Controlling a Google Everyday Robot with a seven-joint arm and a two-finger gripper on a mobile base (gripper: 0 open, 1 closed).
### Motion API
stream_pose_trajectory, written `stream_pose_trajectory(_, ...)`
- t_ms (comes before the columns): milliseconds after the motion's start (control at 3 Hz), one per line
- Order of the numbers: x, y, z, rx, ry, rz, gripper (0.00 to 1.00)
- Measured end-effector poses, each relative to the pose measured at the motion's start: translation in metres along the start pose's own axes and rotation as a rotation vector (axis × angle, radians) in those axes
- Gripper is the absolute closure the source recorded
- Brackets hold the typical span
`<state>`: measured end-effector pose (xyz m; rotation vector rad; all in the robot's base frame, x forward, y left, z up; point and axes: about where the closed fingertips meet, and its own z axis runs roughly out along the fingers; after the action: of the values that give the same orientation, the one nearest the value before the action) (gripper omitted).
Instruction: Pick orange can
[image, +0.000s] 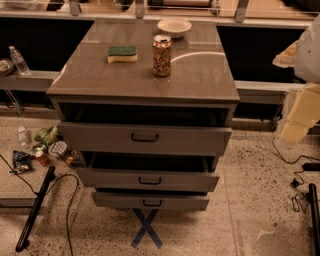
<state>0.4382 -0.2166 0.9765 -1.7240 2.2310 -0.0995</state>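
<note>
The orange can (162, 55) stands upright near the middle of the grey cabinet top (200, 75). It is orange-brown with pale markings and a silver top. My gripper (296, 122) shows as pale cream parts at the right edge of the view, beside the cabinet's right side and higher than its top. It is well to the right of the can and apart from it. Nothing is seen in it.
A green and yellow sponge (122, 54) lies left of the can, and a white bowl (174, 27) sits behind it. The cabinet's three drawers (145, 137) stand partly open. Floor litter with a small red can (42, 158), a black pole (35, 207) and cables lie at the left.
</note>
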Motion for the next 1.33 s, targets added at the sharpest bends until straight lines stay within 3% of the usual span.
stream_pose_trajectory(333,0.0,0.0,0.0,0.0,0.0,0.0,0.0)
stream_pose_trajectory(667,-0.022,-0.018,0.003,0.015,-0.114,-0.012,0.0)
stream_pose_trajectory(1000,-0.07,-0.058,0.02,0.04,-0.374,0.038,0.0)
stream_pose_trajectory(1333,-0.117,-0.085,0.033,0.038,-0.637,0.127,0.0)
